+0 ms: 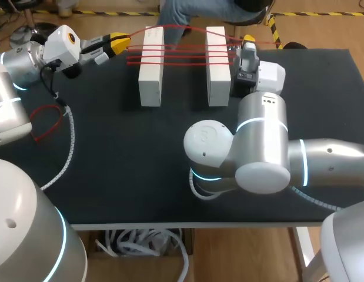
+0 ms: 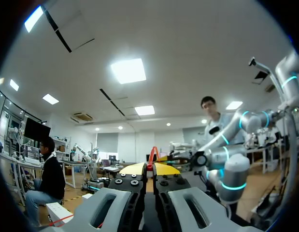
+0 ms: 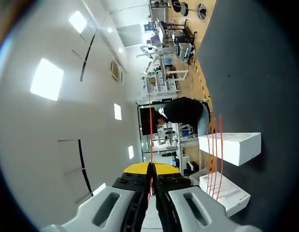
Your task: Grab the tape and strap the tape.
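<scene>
Two white blocks (image 1: 151,66) (image 1: 217,66) stand side by side at the back of the black table (image 1: 140,164). Thin red tape (image 1: 184,54) runs across both in several strands. My left gripper (image 1: 120,42) hangs just left of the left block, shut on one end of the tape. My right gripper (image 1: 248,40) is just right of the right block, shut on the other end. In the left wrist view the tape (image 2: 152,157) sticks out between the closed yellow tips of the gripper (image 2: 150,168). In the right wrist view the tape (image 3: 150,125) leads straight out from the gripper (image 3: 150,168), beside the blocks (image 3: 234,146).
A loose red loop (image 1: 46,120) lies on the table at the left, near my left arm's white cable (image 1: 69,147). My right arm's large elbow (image 1: 246,150) hangs over the table's middle right. The table's front edge (image 1: 187,223) is near.
</scene>
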Controlling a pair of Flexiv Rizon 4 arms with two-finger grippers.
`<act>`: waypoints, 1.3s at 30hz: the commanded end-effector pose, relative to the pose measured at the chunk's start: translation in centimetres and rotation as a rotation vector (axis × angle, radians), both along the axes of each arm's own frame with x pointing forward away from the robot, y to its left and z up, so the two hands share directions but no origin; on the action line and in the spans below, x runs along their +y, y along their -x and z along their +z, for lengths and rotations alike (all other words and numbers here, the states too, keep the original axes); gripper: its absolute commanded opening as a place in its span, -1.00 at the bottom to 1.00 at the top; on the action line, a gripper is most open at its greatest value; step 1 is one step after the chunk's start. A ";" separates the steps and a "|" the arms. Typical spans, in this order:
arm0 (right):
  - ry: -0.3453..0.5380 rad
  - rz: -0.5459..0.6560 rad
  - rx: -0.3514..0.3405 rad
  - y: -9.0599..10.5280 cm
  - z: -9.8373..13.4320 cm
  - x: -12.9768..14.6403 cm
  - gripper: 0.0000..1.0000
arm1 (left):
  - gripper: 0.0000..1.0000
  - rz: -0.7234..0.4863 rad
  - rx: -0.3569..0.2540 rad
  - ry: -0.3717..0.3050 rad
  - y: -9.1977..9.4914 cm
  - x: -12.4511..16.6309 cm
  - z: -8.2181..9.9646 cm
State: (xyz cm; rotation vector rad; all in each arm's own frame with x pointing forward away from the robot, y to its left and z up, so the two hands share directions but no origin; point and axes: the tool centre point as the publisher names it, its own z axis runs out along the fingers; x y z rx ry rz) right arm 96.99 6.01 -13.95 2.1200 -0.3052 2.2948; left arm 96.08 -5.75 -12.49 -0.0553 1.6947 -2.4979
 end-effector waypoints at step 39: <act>0.313 -0.011 -0.066 0.4 0.9 1.0 -1.00 | -1.00 -0.086 -0.100 -0.525 -0.3 0.3 2.5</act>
